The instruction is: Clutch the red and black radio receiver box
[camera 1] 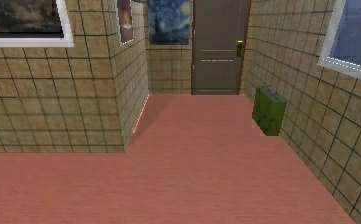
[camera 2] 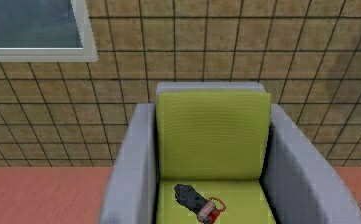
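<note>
Floor [camera 1: 198,165] before door [camera 1: 220,45] free; green box [camera 1: 270,110] against wall right of door; tiled corner [camera 1: 128,85] juts left.

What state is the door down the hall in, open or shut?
Shut: the grey door fills its frame, with no gap along its edges.

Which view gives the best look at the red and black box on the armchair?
The arm side view: the red and black box lies in plain sight on the green seat of the grey armchair. The forward view looks down a tiled hallway toward a door.
</note>
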Tool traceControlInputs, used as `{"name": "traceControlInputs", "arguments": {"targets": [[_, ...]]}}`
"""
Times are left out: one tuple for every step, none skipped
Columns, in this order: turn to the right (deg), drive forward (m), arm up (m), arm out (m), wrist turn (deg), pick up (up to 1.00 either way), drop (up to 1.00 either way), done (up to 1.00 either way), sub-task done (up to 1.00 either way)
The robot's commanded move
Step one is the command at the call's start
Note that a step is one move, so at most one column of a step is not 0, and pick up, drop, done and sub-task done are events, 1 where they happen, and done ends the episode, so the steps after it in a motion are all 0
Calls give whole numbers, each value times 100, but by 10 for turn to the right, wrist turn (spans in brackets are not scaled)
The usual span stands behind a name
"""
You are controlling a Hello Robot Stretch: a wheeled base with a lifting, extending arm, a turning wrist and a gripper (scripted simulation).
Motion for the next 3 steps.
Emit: {"name": "traceControlInputs", "arguments": {"targets": [[0, 0, 48, 0, 0, 0, 0, 0, 0], [0, 0, 0, 36, 0, 0, 0, 0, 0], [0, 0, 0, 0, 450, 0, 0, 0, 0]]}}
